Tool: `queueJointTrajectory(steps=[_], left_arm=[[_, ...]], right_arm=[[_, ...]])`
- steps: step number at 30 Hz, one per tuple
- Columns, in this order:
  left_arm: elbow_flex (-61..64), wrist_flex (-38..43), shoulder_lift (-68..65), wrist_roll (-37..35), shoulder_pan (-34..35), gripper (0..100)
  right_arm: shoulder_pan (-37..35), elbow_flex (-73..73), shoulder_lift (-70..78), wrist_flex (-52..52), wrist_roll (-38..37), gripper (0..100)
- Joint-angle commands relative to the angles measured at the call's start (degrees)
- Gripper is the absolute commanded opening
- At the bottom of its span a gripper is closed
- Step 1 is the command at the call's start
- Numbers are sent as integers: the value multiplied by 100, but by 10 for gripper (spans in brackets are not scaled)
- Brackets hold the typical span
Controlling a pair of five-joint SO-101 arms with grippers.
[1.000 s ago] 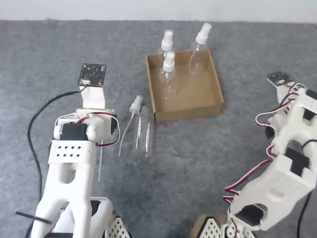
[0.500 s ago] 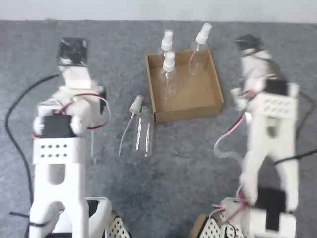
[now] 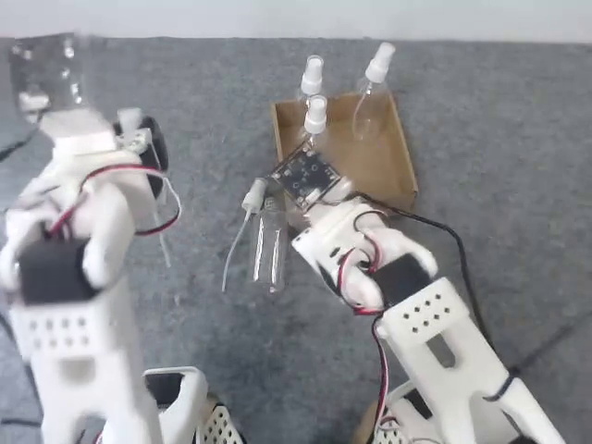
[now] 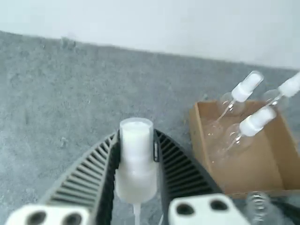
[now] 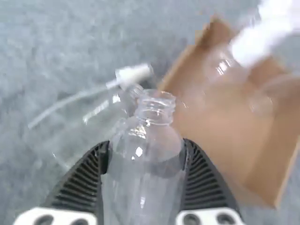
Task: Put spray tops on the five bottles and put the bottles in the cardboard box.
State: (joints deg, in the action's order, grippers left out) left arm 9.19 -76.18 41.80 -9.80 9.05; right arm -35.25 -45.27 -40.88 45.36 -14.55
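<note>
I saw left gripper clamped on a spray top | right gripper gripping the uncapped bottle from both sides, just beside the cardboard box | capped bottles stood inside it

Brown cardboard box; mottled grey table cover; white spray top and clear uncapped bottle, each between black ribbed fingers; white arms with red and black wires; white-capped clear bottles in the box
</note>
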Motion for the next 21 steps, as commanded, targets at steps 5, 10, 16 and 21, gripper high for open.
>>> queueJointTrajectory(steps=[5, 10, 16, 21], left_arm=[[1042, 1169, 1626, -79, -237, 10], [1886, 2180, 1890, -105, -237, 10], [1771, 2576, 1873, -448, -255, 10], [2018, 2690, 1873, -624, -264, 10]], right_arm=[[-514, 26, 286, -1042, 79, 8], [-1604, -360, 505, -1499, 35, 7], [-1912, -1152, 488, -3081, 70, 6], [-1921, -1793, 488, -3987, 70, 6]])
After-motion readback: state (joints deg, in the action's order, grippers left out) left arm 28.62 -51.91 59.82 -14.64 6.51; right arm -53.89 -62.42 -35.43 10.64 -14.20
